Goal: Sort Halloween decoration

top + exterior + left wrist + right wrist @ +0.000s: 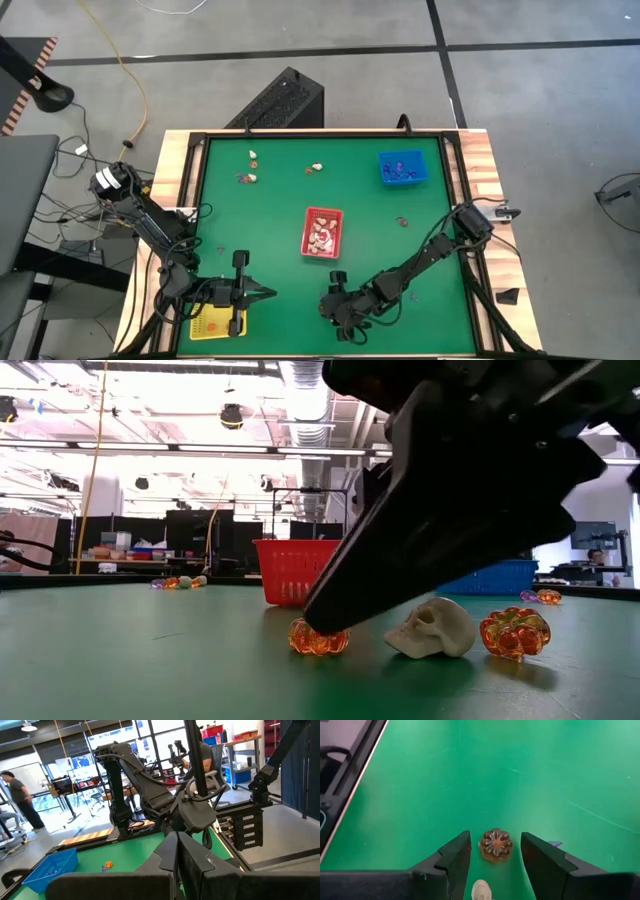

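Note:
An orange-brown pumpkin trinket [495, 844] of the Halloween decoration lies on the green mat near the table's near edge. My right gripper [495, 835] is open, with one finger on each side of the pumpkin and a gap showing at both sides. In the low view, a dark fingertip [326, 620] stands just over this pumpkin [318, 638]. A white skull [435, 628] and a second orange pumpkin [514, 632] rest beside it on the mat. My left gripper [264, 293] is shut and holds nothing, at the near left beside the yellow tray [213, 323].
A red tray [322, 231] with trinkets stands mid-table, and a blue tray [402, 167] with purple ones at the far right. Loose trinkets lie at the far left [246, 178], far middle [314, 169] and right [401, 221]. A black frame rims the mat.

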Motion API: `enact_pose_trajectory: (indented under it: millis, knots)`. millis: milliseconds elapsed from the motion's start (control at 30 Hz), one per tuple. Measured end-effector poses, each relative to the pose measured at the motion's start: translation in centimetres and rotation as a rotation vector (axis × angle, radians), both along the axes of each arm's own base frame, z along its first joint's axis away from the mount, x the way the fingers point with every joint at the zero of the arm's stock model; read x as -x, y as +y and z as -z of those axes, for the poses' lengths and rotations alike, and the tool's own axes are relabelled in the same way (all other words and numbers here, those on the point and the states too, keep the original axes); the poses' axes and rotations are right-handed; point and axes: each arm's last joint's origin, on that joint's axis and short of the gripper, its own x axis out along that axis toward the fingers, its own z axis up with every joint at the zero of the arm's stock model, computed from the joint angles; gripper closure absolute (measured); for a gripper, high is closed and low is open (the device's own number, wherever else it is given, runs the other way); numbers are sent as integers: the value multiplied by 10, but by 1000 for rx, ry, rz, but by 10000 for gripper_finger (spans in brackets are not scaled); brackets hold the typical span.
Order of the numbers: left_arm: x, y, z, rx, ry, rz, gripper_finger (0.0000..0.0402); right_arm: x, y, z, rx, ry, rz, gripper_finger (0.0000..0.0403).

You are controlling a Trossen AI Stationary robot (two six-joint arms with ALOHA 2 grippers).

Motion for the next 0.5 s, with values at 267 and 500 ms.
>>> enact_pose_trajectory:
  millis: [267, 500]
  knots:
    - [0, 0, 0, -1, 0, 0, 401, -2, -4, 1, 16, 22, -52, 198]
    - [0, 0, 0, -1, 0, 0, 401, -1, -6, 3, 20, 48, -77, 198]
